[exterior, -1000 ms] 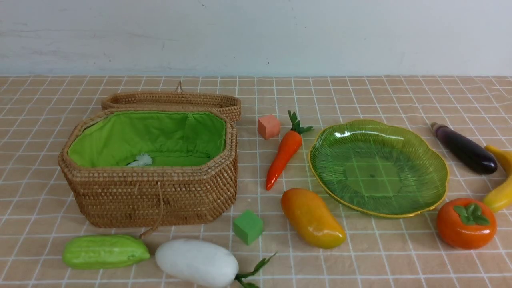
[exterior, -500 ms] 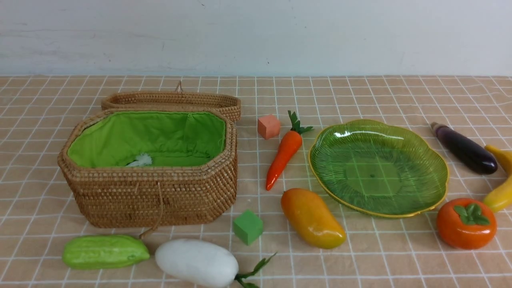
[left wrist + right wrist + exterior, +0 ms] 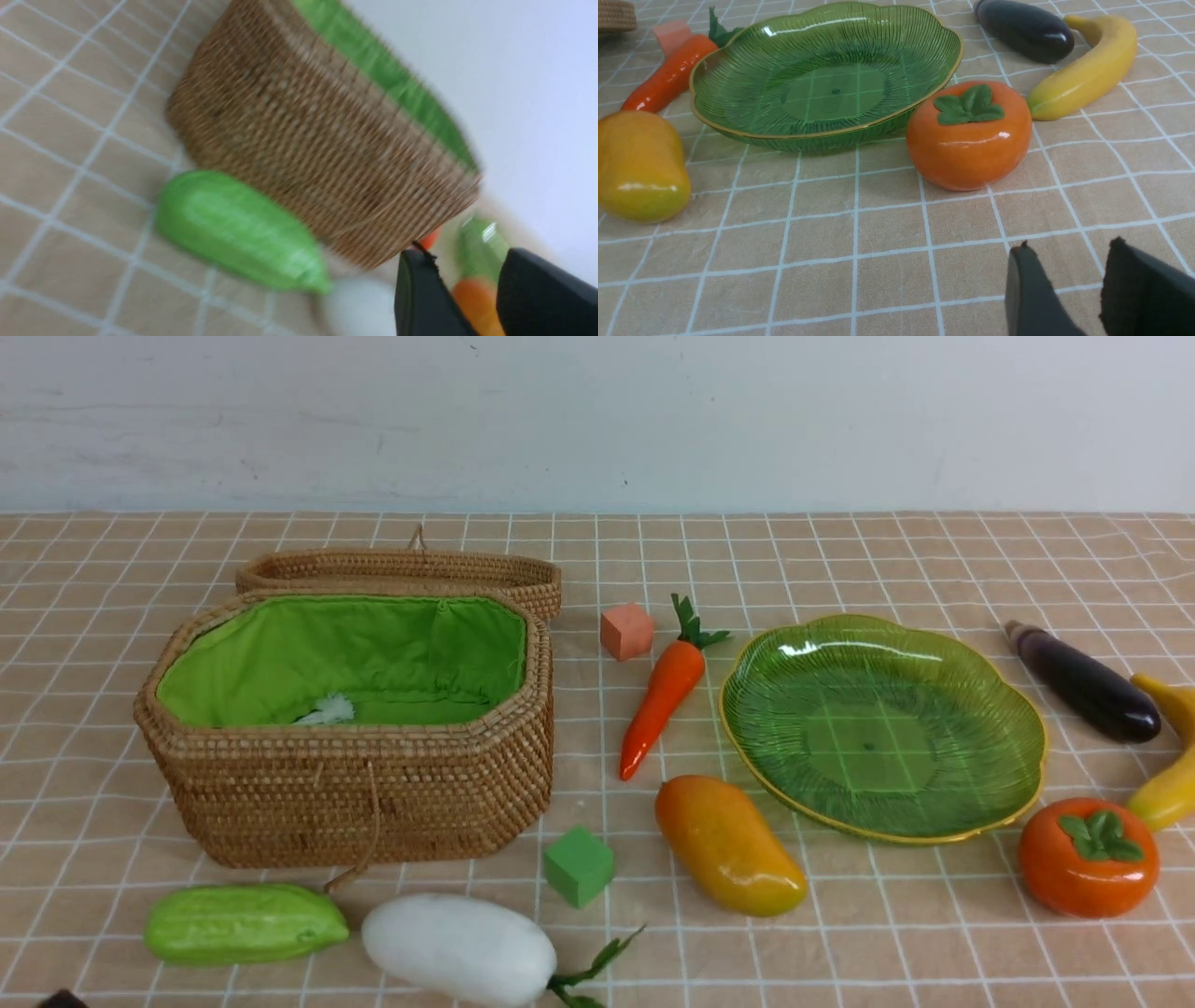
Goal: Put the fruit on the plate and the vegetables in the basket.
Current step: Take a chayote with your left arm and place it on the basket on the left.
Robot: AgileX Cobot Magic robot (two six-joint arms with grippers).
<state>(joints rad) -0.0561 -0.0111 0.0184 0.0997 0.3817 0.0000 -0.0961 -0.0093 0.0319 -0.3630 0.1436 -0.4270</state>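
The open wicker basket (image 3: 355, 784) with green lining stands at the left, and the green glass plate (image 3: 1008, 709) at the right. The gourd (image 3: 245, 922) and radish (image 3: 459, 948) lie in front of the basket. The carrot (image 3: 665, 689) and mango (image 3: 728, 845) lie between basket and plate. The persimmon (image 3: 1088, 859), banana (image 3: 1167, 784) and eggplant (image 3: 1088, 686) lie right of the plate. My left gripper (image 3: 465, 254) is open and empty, low near the gourd (image 3: 238, 231) and the basket (image 3: 317, 140). My right gripper (image 3: 1069, 245) is open above the cloth, short of the persimmon (image 3: 969, 137).
A salmon-pink cube (image 3: 626, 631) sits behind the carrot, and a green cube (image 3: 579, 865) between the basket and mango. The basket's lid (image 3: 401, 569) lies open behind it. A checked cloth (image 3: 840, 933) covers the table, and a pale wall stands behind.
A dark tip of my left arm has come into the bottom left corner of the front view. None of the objects has moved.
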